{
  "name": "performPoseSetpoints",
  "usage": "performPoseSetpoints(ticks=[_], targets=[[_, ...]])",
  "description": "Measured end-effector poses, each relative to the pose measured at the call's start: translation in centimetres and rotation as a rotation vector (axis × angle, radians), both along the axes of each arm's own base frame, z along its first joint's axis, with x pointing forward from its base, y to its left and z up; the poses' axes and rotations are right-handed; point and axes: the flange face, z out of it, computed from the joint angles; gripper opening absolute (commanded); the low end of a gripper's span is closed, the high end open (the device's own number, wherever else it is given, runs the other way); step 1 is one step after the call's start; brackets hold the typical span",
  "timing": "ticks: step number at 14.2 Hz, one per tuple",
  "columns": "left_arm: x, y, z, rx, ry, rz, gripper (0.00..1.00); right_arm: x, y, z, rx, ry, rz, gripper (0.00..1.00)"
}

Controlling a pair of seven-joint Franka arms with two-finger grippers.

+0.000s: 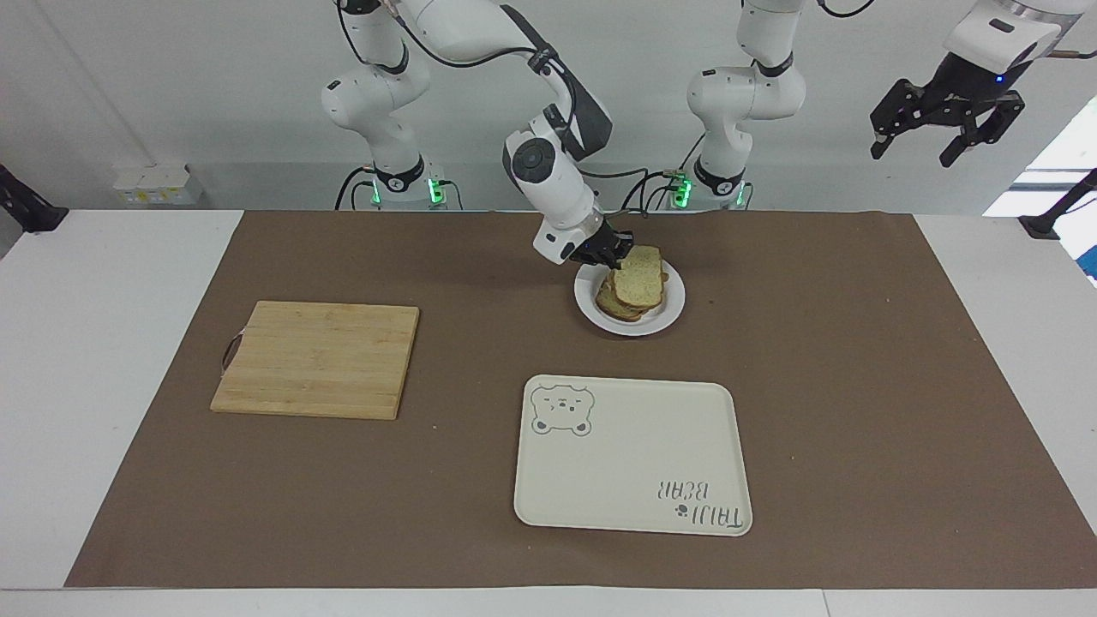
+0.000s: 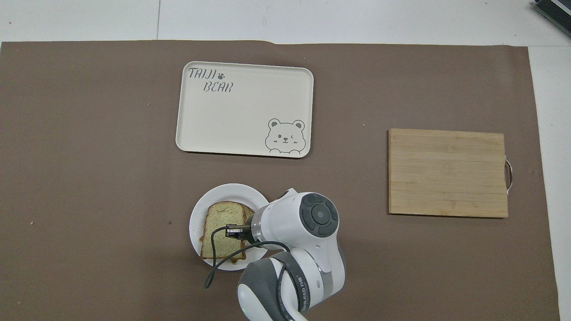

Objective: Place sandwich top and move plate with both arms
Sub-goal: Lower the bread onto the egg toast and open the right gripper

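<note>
White table under a brown mat [image 1: 857, 386], pale wall at the robots' end. The sandwich top [image 1: 640, 278] lies over the lower toast on the plate [image 1: 671, 310], covering the egg; the plate sits on the mat toward the robots' end, roughly mid-table, nearer to the robots than the tray [image 1: 632, 454]. In the overhead view the sandwich top [image 2: 221, 229] looks clearly turned against the toast below, with a corner of that toast peeking out at the edge. The right gripper [image 1: 610, 250] is low at the slice's side edge toward the right arm's end, fingers closed on the sandwich top, so release looks not yet done. The right gripper [image 2: 235, 231] is partly hidden by its own wrist from above. Judgement: step in hand is setting the slice down. To do it well, let the slice rest flat on the stack before opening, open only a little, then back out along the slice's plane so the fingers do not drag it off the egg or tip the stack. Risk: bread sticking to a finger and sliding askew. The left gripper [image 1: 947, 120] hangs high off the left arm's end of the table, fingers spread, holding nothing, waiting; it is not seen from above. After release, 2 arms are needed at the plate rim. Cutting board [image 1: 317, 358] lies toward the right arm's end, well apart from the plate. The tray carries a bear print and nothing else.
</note>
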Motion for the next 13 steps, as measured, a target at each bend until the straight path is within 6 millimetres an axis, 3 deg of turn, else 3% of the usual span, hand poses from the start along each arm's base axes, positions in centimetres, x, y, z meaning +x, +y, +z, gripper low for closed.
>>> performPoseSetpoints(ticks=[2, 13], targets=[[0.00, 0.00, 0.00, 0.000, 0.000, 0.000, 1.00, -0.16, 0.40, -0.79, -0.005, -0.006, 0.003, 0.00], [0.00, 0.00, 0.00, 0.000, 0.000, 0.000, 1.00, 0.68, -0.32, -0.68, 0.005, -0.044, 0.053, 0.00]])
